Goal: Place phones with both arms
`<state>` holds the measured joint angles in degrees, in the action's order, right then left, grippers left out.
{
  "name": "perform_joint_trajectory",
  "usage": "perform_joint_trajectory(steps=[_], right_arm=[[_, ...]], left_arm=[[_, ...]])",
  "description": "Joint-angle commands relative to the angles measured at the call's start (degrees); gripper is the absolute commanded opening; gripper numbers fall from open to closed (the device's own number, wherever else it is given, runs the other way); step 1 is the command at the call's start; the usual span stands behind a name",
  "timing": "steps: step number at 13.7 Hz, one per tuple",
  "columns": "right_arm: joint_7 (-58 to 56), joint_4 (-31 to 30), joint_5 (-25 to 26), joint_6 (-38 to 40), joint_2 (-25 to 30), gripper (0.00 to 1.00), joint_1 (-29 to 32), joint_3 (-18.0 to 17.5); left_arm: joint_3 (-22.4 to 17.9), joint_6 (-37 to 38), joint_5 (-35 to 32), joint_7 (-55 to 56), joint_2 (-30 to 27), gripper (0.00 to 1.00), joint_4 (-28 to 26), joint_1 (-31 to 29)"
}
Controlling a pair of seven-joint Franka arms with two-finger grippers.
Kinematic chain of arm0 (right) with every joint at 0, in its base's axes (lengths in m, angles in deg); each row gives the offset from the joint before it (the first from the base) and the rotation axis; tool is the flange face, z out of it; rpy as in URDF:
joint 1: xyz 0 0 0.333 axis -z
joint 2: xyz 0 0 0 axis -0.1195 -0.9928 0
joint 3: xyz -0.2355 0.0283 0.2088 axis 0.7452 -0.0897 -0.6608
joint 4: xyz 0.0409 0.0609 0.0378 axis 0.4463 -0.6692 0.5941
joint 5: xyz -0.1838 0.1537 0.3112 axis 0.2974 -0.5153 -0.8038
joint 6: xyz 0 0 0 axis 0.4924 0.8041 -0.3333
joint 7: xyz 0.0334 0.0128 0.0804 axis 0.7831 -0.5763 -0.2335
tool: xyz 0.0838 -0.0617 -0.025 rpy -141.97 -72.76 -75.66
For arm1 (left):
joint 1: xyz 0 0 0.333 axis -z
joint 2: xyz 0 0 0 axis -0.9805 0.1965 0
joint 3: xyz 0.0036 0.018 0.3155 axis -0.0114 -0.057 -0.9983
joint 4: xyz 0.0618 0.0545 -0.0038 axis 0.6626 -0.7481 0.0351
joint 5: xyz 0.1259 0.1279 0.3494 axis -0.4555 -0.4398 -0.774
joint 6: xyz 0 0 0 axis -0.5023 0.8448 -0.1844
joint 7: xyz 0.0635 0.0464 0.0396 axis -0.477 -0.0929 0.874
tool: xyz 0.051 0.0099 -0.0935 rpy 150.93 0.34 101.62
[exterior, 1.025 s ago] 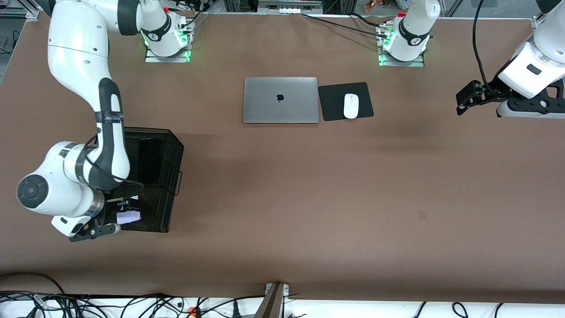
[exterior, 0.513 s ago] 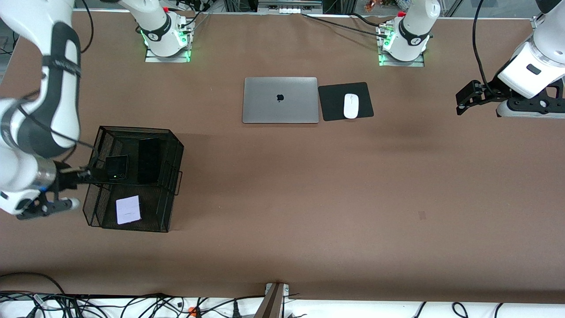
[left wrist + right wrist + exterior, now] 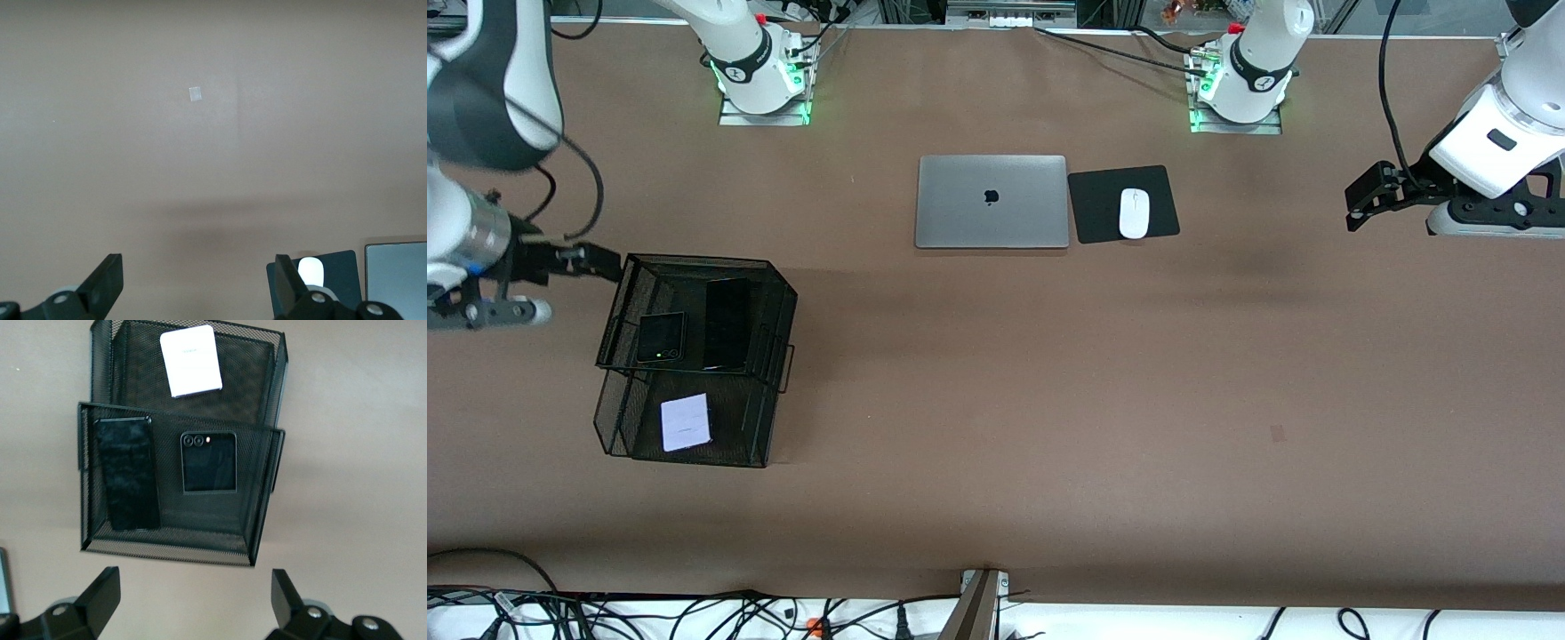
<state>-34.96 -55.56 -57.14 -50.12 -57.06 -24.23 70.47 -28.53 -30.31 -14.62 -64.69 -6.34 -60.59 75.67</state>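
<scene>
A black mesh two-tier basket (image 3: 775,293) stands toward the right arm's end of the table. Its upper tier holds the small black flip phone (image 3: 661,337) and, beside it, the long black slab phone (image 3: 727,324). The pale lavender-white flip phone (image 3: 685,422) lies in the lower tier, nearer to the front camera. My right gripper (image 3: 591,260) is open and empty, over the table just outside the basket's upper corner. The right wrist view shows the open gripper (image 3: 193,600), the flip phone (image 3: 209,462), the slab (image 3: 127,472) and the pale phone (image 3: 191,360). My left gripper (image 3: 1359,203) waits open and empty over bare table at the left arm's end.
A closed silver laptop (image 3: 991,202) lies mid-table near the bases. Beside it a white mouse (image 3: 1134,213) sits on a black pad (image 3: 1094,218). The left wrist view shows its open gripper (image 3: 198,287), the mouse (image 3: 310,269) and the laptop (image 3: 397,273).
My right gripper has left the basket's lower tier, where the pale phone now lies free, and has swung up and away toward the right arm's end. The left arm has not moved.
</scene>
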Motion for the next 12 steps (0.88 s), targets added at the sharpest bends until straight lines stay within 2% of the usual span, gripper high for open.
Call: perform_joint_trajectory(steps=[1, 2, 4, 7, 12], right_arm=[[2.51, -3.97, 2.97, 1.1, 6.75, 1.0, 12.32, -12.57], [2.33, -3.88, 3.06, 1.19, 7.54, 1.0, 15.14, -14.43], [1.37, -2.84, 2.97, 1.63, 7.81, 1.0, 17.89, -15.94], [1.63, -0.55, 2.36, 7.25, 7.11, 1.0, 18.16, -15.68], [1.98, -0.54, 1.66, 6.91, 6.93, 1.0, 18.16, -15.68]], left_arm=[[0.32, 1.96, -1.34, -0.72, 0.64, 1.0, 1.55, -0.26], [0.32, 1.88, -1.34, -0.81, 0.73, 1.0, 1.55, -0.26], [0.32, 1.88, -1.34, -0.81, 0.73, 1.0, 1.55, -0.26], [0.23, 1.88, -1.34, -0.81, 0.73, 1.0, 1.55, -0.26], [0.23, 1.88, -1.34, -0.72, 0.82, 1.0, 1.55, -0.26]])
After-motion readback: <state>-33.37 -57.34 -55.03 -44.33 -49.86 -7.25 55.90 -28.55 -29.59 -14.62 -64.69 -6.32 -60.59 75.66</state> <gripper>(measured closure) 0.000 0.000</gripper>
